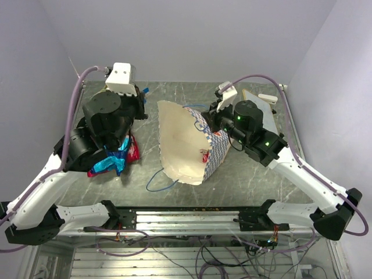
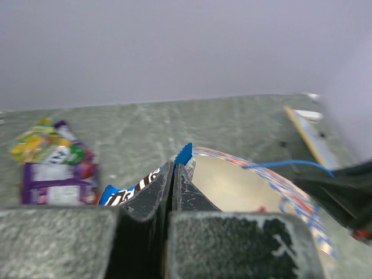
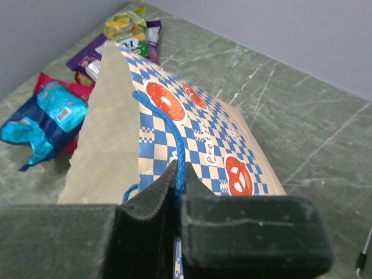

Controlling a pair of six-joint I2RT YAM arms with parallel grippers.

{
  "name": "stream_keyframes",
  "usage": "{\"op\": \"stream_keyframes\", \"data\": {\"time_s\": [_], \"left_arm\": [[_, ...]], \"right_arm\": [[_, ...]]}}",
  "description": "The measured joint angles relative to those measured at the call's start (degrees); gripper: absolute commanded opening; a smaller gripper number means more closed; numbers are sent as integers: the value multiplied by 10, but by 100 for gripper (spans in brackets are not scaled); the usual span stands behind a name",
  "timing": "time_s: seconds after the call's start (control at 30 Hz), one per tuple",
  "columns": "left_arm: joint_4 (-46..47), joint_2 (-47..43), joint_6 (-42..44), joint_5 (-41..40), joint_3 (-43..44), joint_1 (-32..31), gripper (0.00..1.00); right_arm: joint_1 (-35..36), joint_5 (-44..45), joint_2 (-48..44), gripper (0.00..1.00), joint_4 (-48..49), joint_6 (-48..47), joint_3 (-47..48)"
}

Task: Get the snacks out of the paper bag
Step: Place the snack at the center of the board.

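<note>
The paper bag [image 1: 177,139] lies in the middle of the table with its mouth open and its cream inside showing; the right wrist view shows its blue-and-white checkered side [image 3: 203,133]. My right gripper [image 3: 177,170] is shut on the bag's blue string handle [image 3: 165,125] at the bag's right rim [image 1: 210,118]. My left gripper [image 2: 173,168] is shut on a blue snack packet [image 2: 125,195], just left of the bag's far corner [image 1: 142,95]. A red snack [image 1: 205,156] lies inside the bag. Loose snacks [image 1: 113,157] are piled left of the bag: blue [image 3: 46,116], red-pink [image 3: 43,81], purple [image 2: 55,189], yellow-green [image 2: 38,142].
A flat white board with a tan edge [image 1: 258,100] lies at the back right behind my right arm. The bag's other string handle [image 1: 160,181] trails onto the table toward the near edge. Walls close off the back and both sides.
</note>
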Motion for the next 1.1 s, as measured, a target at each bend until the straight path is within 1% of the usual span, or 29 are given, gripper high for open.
{"op": "stream_keyframes", "data": {"time_s": [0.1, 0.17, 0.23, 0.33, 0.43, 0.57, 0.63, 0.77, 0.87, 1.0, 1.1], "left_arm": [[13, 19, 36, -63, -3, 11, 7], [21, 42, 50, -97, -4, 35, 7], [33, 63, 54, -115, -13, 62, 7], [55, 81, 55, -124, -57, 120, 7], [77, 96, 60, -116, -95, 193, 7], [120, 129, 85, -97, -118, 276, 7], [143, 145, 96, -76, -132, 311, 7], [198, 193, 128, 3, -165, 393, 7], [227, 253, 173, 18, -166, 421, 7], [278, 364, 283, 15, -138, 425, 7], [294, 421, 346, 20, -125, 428, 7]], "right_arm": [[0, -4, 14, 0, 2, -25, 0], [-1, -15, 26, 0, 8, -42, 0], [-2, -28, 38, 0, 10, -58, 0], [-2, -51, 63, 0, 11, -93, 0], [-2, -58, 75, 0, 11, -122, 0], [-3, -66, 72, 0, 19, -150, 0], [-3, -69, 70, 0, 24, -168, 0], [-8, -68, 63, 0, 30, -212, -1], [-21, -66, 59, 0, 32, -235, 0], [-61, -82, 53, 0, 35, -229, -1], [-82, -93, 41, 0, 38, -223, -5]]}}
